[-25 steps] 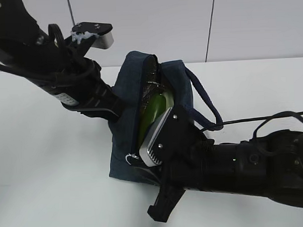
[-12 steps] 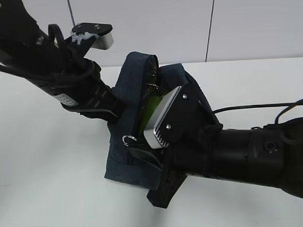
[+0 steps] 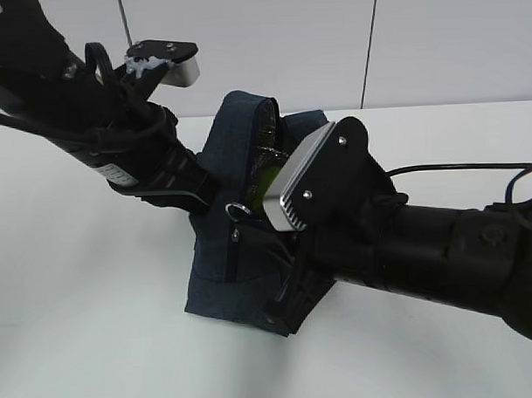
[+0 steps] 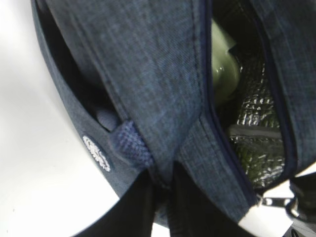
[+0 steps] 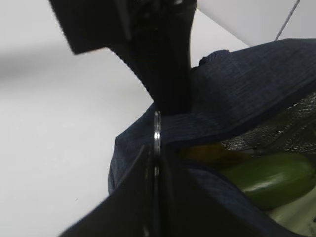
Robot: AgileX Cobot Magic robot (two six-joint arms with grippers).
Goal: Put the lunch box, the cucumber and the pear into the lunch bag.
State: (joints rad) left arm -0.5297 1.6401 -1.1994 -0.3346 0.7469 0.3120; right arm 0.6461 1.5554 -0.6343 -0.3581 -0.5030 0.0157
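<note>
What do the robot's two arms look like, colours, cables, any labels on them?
Both arms are matte black. The left arm carries a white label, bundled black cables and a black-and-silver wrist camera. The right arm is a thick black tube with loose black cables behind it and a ribbed silver camera housing on a black plate. Its jaws are flat and black.

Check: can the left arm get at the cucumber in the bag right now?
Probably not. The left tool is shut on the lunch bag fabric, and the cucumber lies inside, under the partly zipped opening.
</note>
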